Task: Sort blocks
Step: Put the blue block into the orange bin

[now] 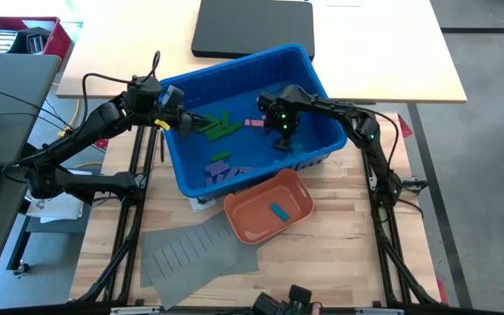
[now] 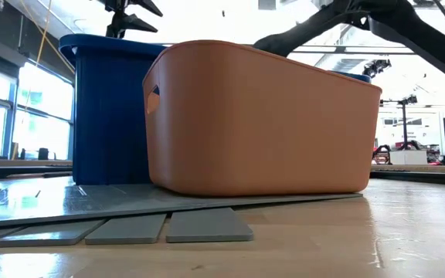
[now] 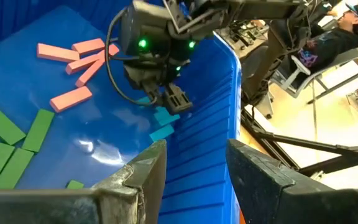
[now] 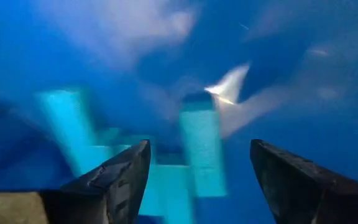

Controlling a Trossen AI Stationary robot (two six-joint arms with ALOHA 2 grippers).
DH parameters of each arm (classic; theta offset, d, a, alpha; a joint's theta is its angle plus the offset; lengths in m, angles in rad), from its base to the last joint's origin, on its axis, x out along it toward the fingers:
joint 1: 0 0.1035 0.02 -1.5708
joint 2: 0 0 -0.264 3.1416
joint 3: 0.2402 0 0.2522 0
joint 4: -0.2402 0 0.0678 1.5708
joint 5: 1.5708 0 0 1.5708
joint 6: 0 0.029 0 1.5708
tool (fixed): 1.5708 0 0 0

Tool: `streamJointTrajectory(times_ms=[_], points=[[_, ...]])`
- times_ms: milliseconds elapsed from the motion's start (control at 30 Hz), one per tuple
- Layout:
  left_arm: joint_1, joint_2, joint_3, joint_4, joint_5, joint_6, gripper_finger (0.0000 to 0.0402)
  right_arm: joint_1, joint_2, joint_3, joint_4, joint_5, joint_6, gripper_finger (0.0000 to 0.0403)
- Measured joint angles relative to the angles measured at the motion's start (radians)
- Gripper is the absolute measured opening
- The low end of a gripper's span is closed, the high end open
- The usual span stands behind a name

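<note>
Currently the right gripper (image 1: pixel 282 140) hangs low inside the blue bin (image 1: pixel 304 63), centre-right of the high view, fingers spread wide and empty above the light-blue blocks (image 4: pixel 197 146). Left gripper (image 1: pixel 186 122) sits at the bin's left wall, jaws part open, holding nothing. Green blocks (image 1: pixel 220 128) lie mid-bin, pink blocks (image 3: pixel 73 59) beside them; one blue block (image 1: pixel 279 211) rests in the orange tray (image 1: pixel 239 210) below.

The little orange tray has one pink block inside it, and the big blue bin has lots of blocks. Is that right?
Not quite: the single block in the small orange-red plastic tray is light blue, not pink, as the high view shows. The rest holds: the big blue plastic bin holds many blocks.
</note>
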Motion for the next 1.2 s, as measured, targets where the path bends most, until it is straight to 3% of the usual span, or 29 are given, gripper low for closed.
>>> streamJointTrajectory(times_ms=[100, 433, 533, 667, 733, 967, 1200], points=[[0.000, 0.000, 0.000, 0.000, -0.002, 0.000, 0.0158, 0.009, 0.000, -0.038, 0.035, 0.096, -0.007, 0.0272], [0.000, 0.000, 0.000, 0.000, -0.003, -0.010, 0.0158, 0.010, -0.003, -0.188, 0.127, 0.067, 0.014, 0.0251], [0.000, 0.000, 0.000, 0.000, -0.003, -0.013, 0.0158, 0.013, -0.008, -0.220, 0.139, 0.078, 0.014, 0.0212], [0.000, 0.000, 0.000, 0.000, -0.004, -0.037, 0.0158, 0.017, -0.006, -0.219, 0.150, 0.084, 0.022, 0.0121], [0.000, 0.000, 0.000, 0.001, -0.004, -0.036, 0.0158, 0.018, -0.003, -0.198, 0.140, 0.089, 0.033, 0.0092], [0.000, 0.000, 0.000, 0.001, -0.046, -0.035, 0.0158, 0.016, 0.004, -0.039, 0.136, 0.108, 0.045, 0.0096], [0.000, 0.000, 0.000, 0.001, -0.053, -0.029, 0.0158, 0.019, -0.003, 0.291, 0.029, 0.187, 0.120, 0.0096]])
